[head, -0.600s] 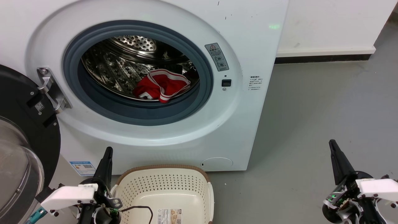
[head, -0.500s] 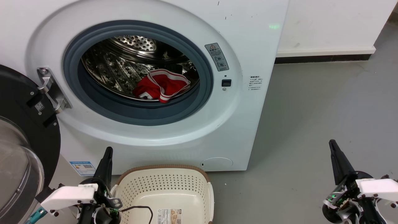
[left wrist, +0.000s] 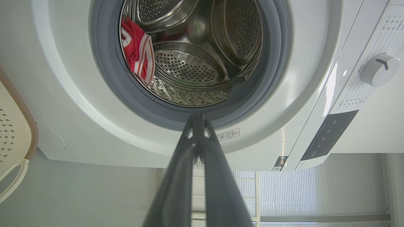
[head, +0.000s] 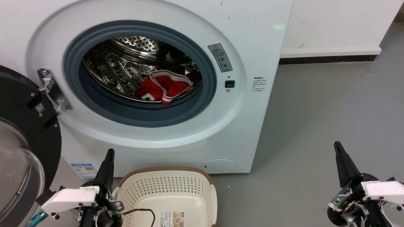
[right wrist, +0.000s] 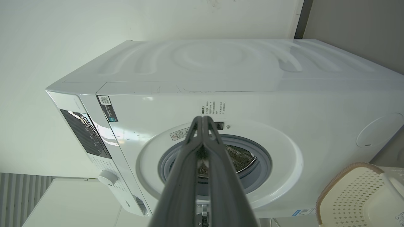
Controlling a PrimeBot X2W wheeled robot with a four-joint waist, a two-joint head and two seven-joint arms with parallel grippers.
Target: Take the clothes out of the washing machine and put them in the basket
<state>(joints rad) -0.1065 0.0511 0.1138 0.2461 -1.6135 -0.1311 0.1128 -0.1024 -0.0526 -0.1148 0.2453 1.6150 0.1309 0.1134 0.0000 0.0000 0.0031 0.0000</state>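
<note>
The white washing machine (head: pixel 252 47) stands with its door swung open to the left. Red clothes (head: pixel 164 86) with white striped bands lie at the front right of the steel drum, also seen as the red clothes (left wrist: pixel 137 53) in the left wrist view. The cream basket (head: pixel 167 176) with a brown rim sits on the floor below the opening, with nothing in it but a paper label. My left gripper (head: pixel 109 153) is shut and empty, low beside the basket's left edge. My right gripper (head: pixel 337 145) is shut and empty, over the floor far right of the machine.
The black-rimmed glass door (head: pixel 19 151) hangs open at the left, close to my left arm. Grey floor (head: pixel 315 110) stretches to the right of the machine up to a white wall with a dark skirting (head: pixel 328 58). A black cable of my left arm hangs in front of the basket.
</note>
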